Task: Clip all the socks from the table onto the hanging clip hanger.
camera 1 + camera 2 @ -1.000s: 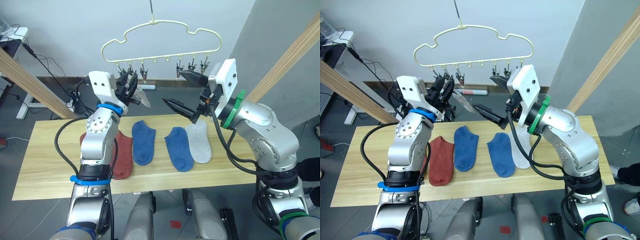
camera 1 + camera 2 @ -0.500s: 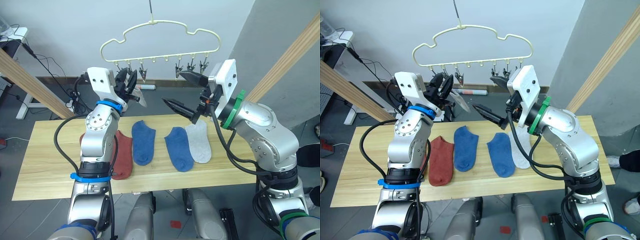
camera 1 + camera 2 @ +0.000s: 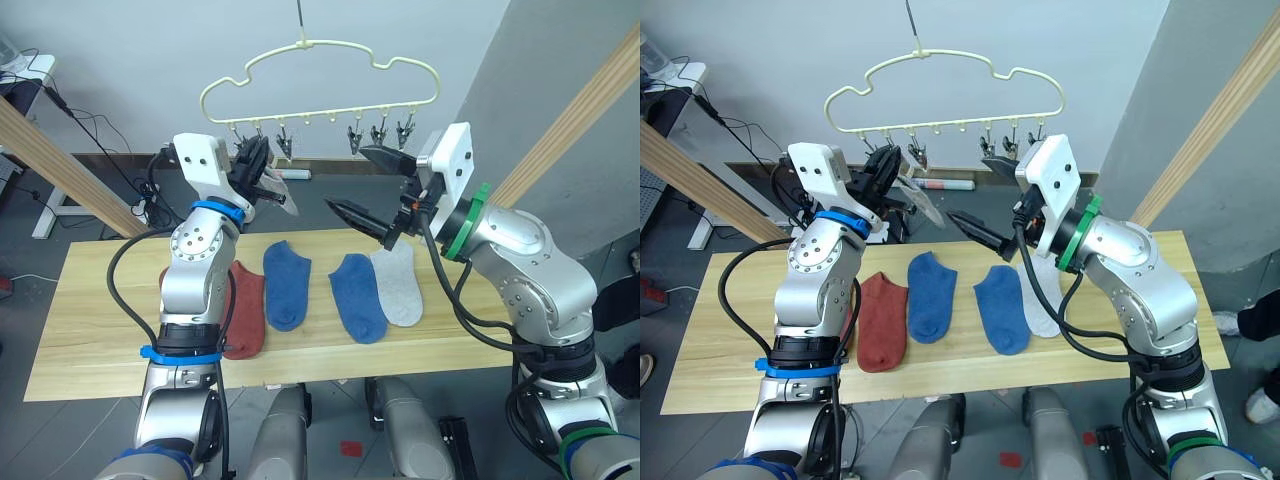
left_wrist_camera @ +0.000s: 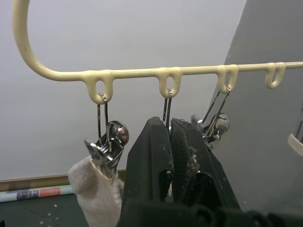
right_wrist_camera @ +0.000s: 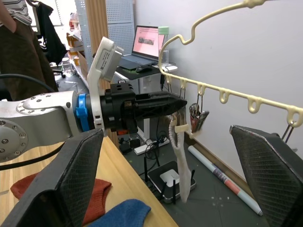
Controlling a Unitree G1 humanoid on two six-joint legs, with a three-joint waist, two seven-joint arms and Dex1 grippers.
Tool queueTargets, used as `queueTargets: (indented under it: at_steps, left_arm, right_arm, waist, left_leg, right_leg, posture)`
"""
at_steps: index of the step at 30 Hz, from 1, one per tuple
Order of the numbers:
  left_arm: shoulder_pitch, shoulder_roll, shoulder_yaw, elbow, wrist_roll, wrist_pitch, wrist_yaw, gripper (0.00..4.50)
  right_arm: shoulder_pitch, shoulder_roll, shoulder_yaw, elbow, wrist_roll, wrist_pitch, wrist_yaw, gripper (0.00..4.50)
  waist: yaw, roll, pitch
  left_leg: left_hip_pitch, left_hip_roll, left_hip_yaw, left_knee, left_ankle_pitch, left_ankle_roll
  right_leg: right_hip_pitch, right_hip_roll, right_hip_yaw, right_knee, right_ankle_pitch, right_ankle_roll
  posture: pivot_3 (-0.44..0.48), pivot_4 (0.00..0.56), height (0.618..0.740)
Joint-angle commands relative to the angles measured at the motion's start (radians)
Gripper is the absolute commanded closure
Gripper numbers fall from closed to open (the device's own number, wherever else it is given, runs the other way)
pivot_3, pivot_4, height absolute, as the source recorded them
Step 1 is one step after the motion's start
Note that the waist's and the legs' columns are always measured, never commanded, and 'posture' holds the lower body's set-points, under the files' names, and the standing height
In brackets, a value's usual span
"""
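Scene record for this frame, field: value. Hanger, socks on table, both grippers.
clip hanger: hanging above the table's far edge, row of clips under its bar
light grey sock: hanging from a clip near the hanger's left end
table: two blue socks, two rust-red socks and a light grey sock lying flat
left gripper: shut, at the clips
right gripper: open, holds nothing

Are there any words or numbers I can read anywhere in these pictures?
No words or numbers can be read.
The laptop screen behind shows a pink page, too blurred to read.
The long tube on the floor has coloured printing, too blurred to read.
The socks, the clip hanger and the table carry no writing.
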Motion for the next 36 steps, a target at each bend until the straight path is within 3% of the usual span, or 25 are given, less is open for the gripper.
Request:
queueTargets:
  at_steps: [1,8,10,16,21,29,32,36]
  left_arm:
    - [-0.003,0.026,0.012,-0.073,-0.040,0.083,-0.031,4.50]
    - [-0.060,0.110,0.059,-0.125,-0.229,0.467,-0.102,4.50]
    - [-0.093,0.154,0.077,-0.111,-0.309,0.638,-0.128,4.50]
    - [-0.143,0.207,0.138,-0.110,-0.479,0.880,-0.187,4.50]
    - [-0.111,0.246,0.128,-0.131,-0.499,0.921,-0.211,4.50]
    - [-0.100,0.234,0.144,-0.163,-0.523,0.930,-0.190,4.50]
    - [-0.092,0.239,0.141,-0.175,-0.533,0.941,-0.195,4.50]
    - [-0.082,0.233,0.153,-0.182,-0.557,0.963,-0.185,4.50]
  right_arm:
    - [0.017,-0.024,-0.005,-0.026,-0.007,-0.009,0.014,0.00]
    - [0.056,-0.158,0.051,0.141,-0.108,0.138,0.004,0.00]
    - [0.059,-0.162,0.048,0.222,-0.116,0.165,0.003,0.00]
    - [-0.027,-0.137,0.082,0.573,-0.162,0.153,0.083,0.00]
    - [-0.128,-0.036,0.075,0.906,-0.225,0.006,0.087,0.00]
    - [-0.199,0.013,0.124,1.199,-0.372,-0.212,0.111,0.00]
    - [-0.206,0.030,0.109,1.236,-0.387,-0.242,0.120,0.54]
    - [-0.209,0.049,0.092,1.250,-0.387,-0.267,0.128,1.86]
  waist:
    - [0.000,0.000,0.000]
    - [-0.001,0.000,0.000]
    - [-0.002,0.000,0.000]
    - [-0.016,0.000,0.000]
    - [-0.028,0.000,0.000]
    - [-0.023,0.000,0.000]
    - [-0.024,0.000,0.000]
    - [-0.025,0.000,0.000]
  left_leg:
    - [0.000,0.000,0.000,0.000,0.000,0.000]
    - [0.000,0.000,0.000,0.000,0.000,0.000]
    - [0.001,0.000,0.000,0.000,0.000,0.001]
    - [0.002,0.000,0.002,0.000,0.000,0.001]
    - [0.004,0.001,0.002,-0.001,0.001,0.001]
    - [0.006,-0.001,0.003,-0.001,0.001,0.000]
    - [0.006,0.000,0.003,-0.001,0.001,-0.001]
    - [0.007,0.000,0.003,-0.001,0.001,-0.001]
  right_leg:
    - [0.000,0.000,0.000,0.000,0.000,0.000]
    - [0.001,0.001,0.000,0.000,0.000,0.000]
    - [0.001,0.001,0.000,0.001,0.000,0.000]
    - [0.001,0.002,0.001,0.001,0.000,0.000]
    - [0.002,0.002,0.002,0.001,0.000,0.000]
    - [0.004,0.001,0.003,0.000,0.000,0.000]
    - [0.004,0.001,0.003,0.000,0.000,0.000]
    - [0.005,0.001,0.003,0.000,0.000,0.000]
  posture:
    - [-0.068,0.364,0.740]
    - [-0.061,0.372,0.740]
    - [-0.061,0.369,0.740]
    - [-0.063,0.362,0.740]
    - [-0.060,0.358,0.740]
    - [-0.040,0.353,0.740]
    - [-0.036,0.352,0.740]
    - [-0.037,0.352,0.740]
